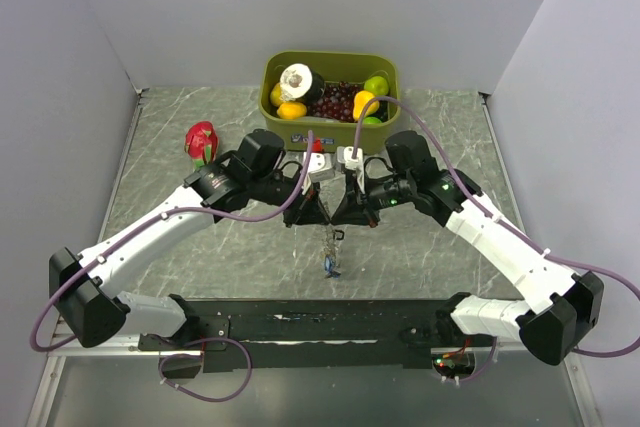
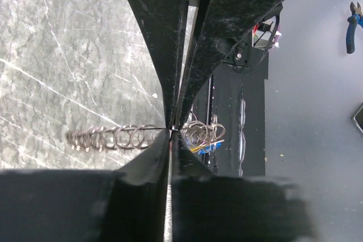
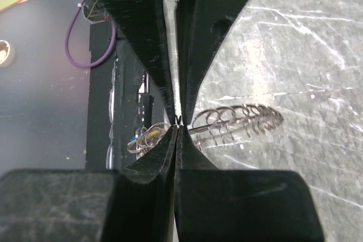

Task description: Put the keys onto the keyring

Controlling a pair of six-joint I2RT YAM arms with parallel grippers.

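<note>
Here, my left claw and right claw, tip to tip, both pinch the ring; keys hang just below them, equally near.

The right gripper has its two black fingers pressed tight together, pinching the thin wire of the keyring. On one side the coiled loops stretch out above the marbled table. On the other, toward the table's edge with the black strip, a tangle of loops shows blurred blue and yellow, probably the keys. A purple cable loops beyond that edge.
</note>
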